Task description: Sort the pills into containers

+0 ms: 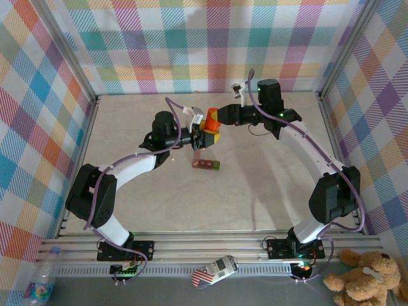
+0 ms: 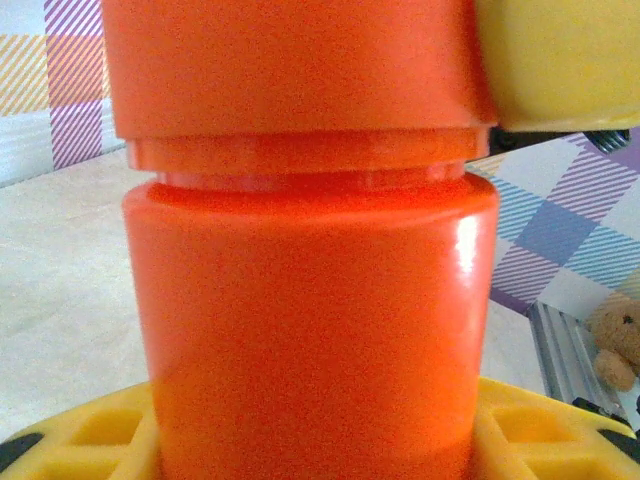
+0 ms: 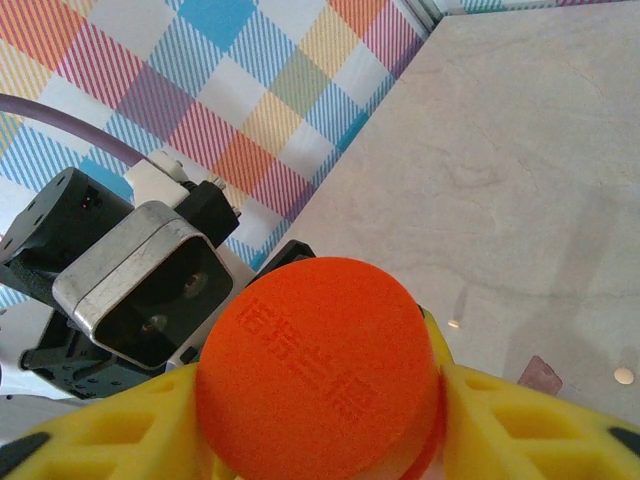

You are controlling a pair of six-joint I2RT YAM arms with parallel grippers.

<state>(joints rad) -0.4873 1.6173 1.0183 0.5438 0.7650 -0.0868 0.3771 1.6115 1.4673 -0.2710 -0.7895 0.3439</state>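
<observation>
This is a robotics lab test cell rather than a home or a shop: a pale table (image 1: 268, 197) is boxed in on three sides by plaid-printed backdrop walls (image 1: 210, 38) mounted on bare aluminium posts (image 1: 71, 71). Along the table's near edge runs a slotted aluminium rail (image 1: 210, 245), with a left arm (image 1: 131, 171) and a right arm (image 1: 315, 150) bolted to it and purple cables (image 1: 171, 104) strung along them. Off the table beyond that edge, a teddy bear (image 1: 366, 275) sits by its right corner and a plastic water bottle (image 1: 39, 285) lies by its left.

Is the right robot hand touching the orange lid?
Touching. In the right wrist view, the right gripper has yellow fingers pressing both sides of the orange lid.
</observation>
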